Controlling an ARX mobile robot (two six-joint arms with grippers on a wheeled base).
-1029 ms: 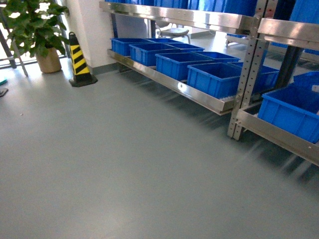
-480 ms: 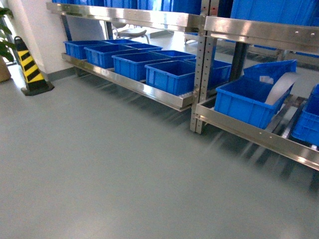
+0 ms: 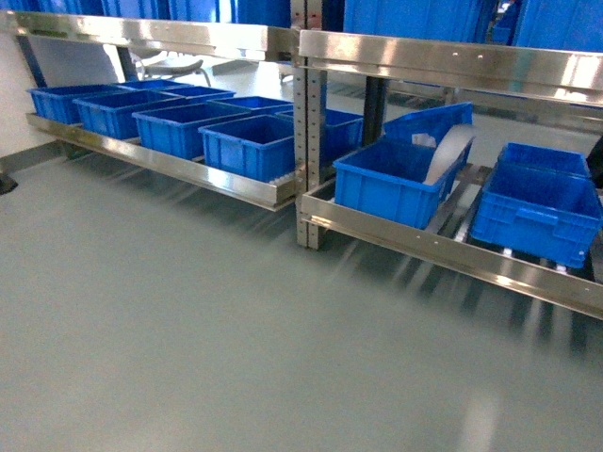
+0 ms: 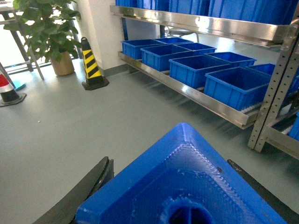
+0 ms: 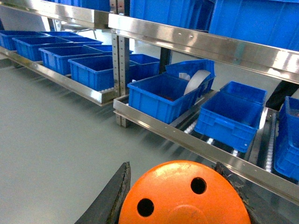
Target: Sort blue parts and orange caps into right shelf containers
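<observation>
We held a blue part between the dark fingers of our left gripper, and an orange cap was clamped in our right gripper. Ahead stood the shelf with its blue containers on the low level. Grey floor lay between us and it. Far on the left a striped cone and a potted plant stood near the wall.

No legible text anywhere (crates, rails, cap included)
</observation>
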